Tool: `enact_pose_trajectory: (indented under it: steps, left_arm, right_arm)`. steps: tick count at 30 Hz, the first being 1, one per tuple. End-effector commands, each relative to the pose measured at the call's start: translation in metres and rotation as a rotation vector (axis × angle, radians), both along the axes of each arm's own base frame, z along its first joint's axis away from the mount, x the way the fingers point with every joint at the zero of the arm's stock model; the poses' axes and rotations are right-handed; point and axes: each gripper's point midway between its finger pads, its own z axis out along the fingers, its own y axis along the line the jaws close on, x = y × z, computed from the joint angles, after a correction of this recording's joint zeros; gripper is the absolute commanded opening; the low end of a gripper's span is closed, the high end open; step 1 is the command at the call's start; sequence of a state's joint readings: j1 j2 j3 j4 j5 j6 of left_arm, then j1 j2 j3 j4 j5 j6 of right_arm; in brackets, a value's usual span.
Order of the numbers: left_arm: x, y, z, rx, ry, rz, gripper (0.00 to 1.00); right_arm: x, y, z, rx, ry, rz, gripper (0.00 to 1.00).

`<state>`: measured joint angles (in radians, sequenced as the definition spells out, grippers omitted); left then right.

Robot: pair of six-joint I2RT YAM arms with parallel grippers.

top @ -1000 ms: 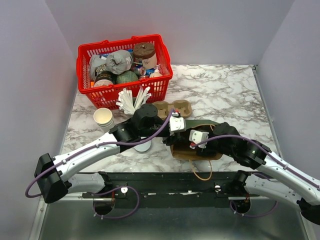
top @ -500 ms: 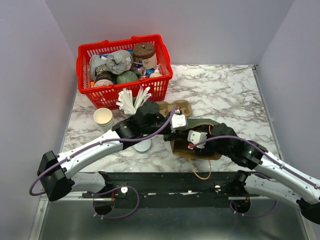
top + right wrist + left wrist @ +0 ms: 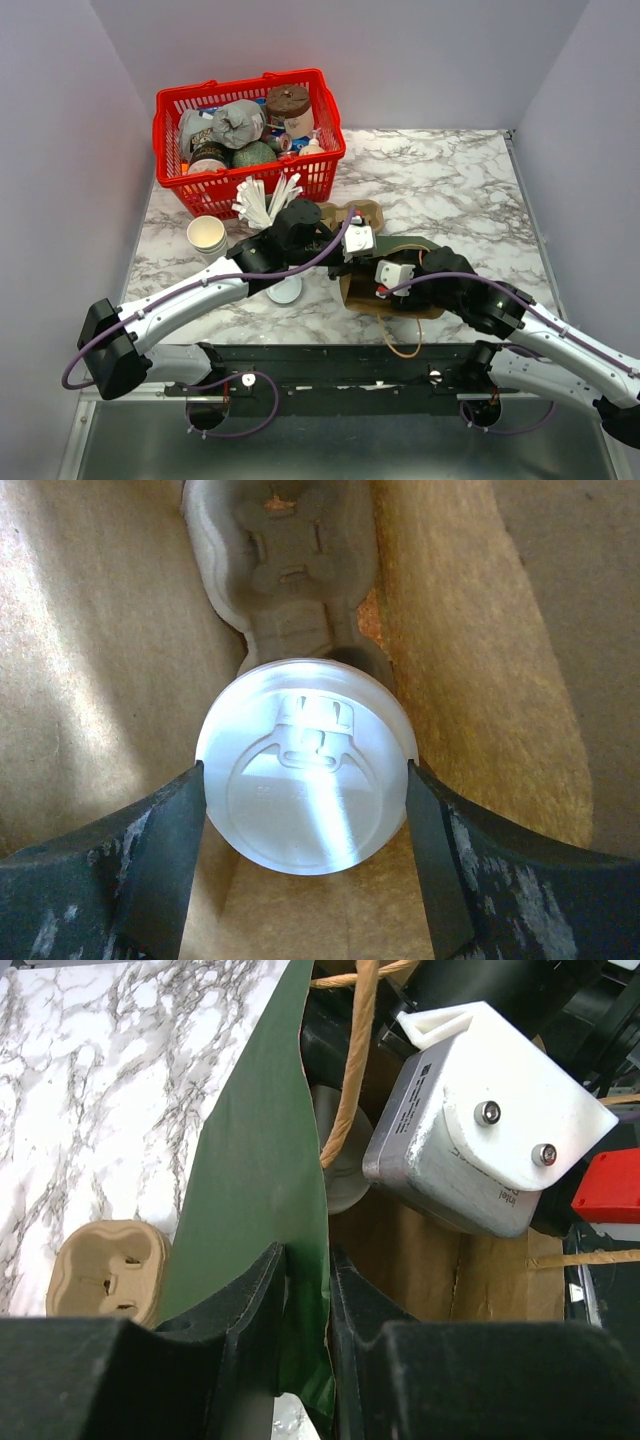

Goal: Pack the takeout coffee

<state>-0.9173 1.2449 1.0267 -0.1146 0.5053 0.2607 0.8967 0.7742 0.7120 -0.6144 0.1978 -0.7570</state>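
My left gripper [image 3: 303, 1285] pinched the bag [image 3: 250, 1160] wall, my right gripper [image 3: 305, 802] clamped the takeout coffee [image 3: 305, 765] inside; I judged seating it in the carrier [image 3: 285, 570] came next.

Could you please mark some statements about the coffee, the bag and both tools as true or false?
1. The right tool holds the takeout coffee inside the green bag. True.
2. The left tool pinches the green bag's edge. True.
3. The takeout coffee has no lid. False: it is lidded.
4. The red basket is empty. False: it is filled with items.
5. The paper cups stand in the green bag. False: they stand on the table.
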Motion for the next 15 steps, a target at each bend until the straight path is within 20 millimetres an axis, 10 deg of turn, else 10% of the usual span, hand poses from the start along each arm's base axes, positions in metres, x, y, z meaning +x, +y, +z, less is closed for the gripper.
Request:
enact_pose_trajectory:
  steps: [1, 15]
  left_arm:
    - [-0.0051, -0.0029, 0.0082, -0.012, 0.018, -0.035, 0.30]
    - [-0.0032, -0.0068, 0.0080, -0.010, 0.030, -0.038, 0.17]
  right_arm:
    - [0.0080, -0.0010, 0.0114, 0.009, -0.040, -0.024, 0.01]
    - [0.0089, -0.0036, 0.0094, -0.013, -0.043, -0.027, 0.01]
